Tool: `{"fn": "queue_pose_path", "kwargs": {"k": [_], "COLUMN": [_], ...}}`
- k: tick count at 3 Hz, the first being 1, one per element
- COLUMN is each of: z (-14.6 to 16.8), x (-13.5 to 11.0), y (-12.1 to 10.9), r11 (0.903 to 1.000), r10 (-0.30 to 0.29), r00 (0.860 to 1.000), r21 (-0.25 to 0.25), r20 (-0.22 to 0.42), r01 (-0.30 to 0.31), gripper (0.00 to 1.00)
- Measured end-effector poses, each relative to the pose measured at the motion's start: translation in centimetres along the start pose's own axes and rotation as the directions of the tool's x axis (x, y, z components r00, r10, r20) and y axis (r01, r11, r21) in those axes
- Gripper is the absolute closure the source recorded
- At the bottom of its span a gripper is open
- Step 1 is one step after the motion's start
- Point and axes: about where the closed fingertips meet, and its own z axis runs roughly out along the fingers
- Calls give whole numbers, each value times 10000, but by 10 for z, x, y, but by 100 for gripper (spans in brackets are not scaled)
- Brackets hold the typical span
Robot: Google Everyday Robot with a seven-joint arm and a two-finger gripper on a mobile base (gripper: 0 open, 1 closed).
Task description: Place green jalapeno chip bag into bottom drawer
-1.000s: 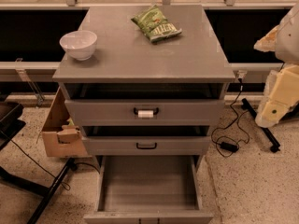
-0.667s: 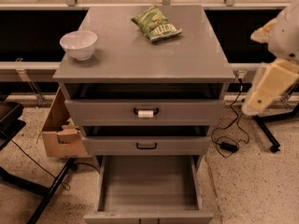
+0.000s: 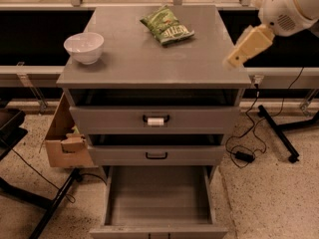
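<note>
The green jalapeno chip bag [image 3: 167, 25] lies flat on the far middle of the grey cabinet top [image 3: 149, 63]. The bottom drawer [image 3: 158, 195] is pulled out at the foot of the cabinet, and its grey inside is bare. My gripper [image 3: 233, 60] hangs at the end of the white and beige arm over the right edge of the cabinet top. It is to the right of the bag, nearer the front, and well apart from it. It holds nothing that I can see.
A white bowl [image 3: 84, 47] stands on the left of the cabinet top. The top drawer [image 3: 156, 119] with the white label and the middle drawer [image 3: 156, 156] are slightly open. A cardboard box [image 3: 65, 138] sits left of the cabinet. A cable with an adapter [image 3: 244, 156] and black stand legs [image 3: 279, 133] lie on the right.
The arm has swung farther away and to the left, from beside the cabinet's right side to over the right edge of its top. The bag, bowl and drawers have not moved.
</note>
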Motion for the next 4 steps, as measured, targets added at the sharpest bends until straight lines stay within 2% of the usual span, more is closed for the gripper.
{"fn": "queue_pose_path", "kwargs": {"k": [1, 2, 3, 4], "z": [35, 72, 76, 93], "x": [-31, -52, -52, -51], "y": [-52, -85, -85, -88], "r11": [9951, 9843, 9843, 9808], "r10": [661, 1315, 1342, 1570], "r00": [9884, 9710, 9705, 9627], "r21": [646, 903, 864, 792], "r20": [1367, 1996, 2004, 2205], "r01": [-755, -1519, -1539, -1781], "gripper": [0, 0, 0, 0]}}
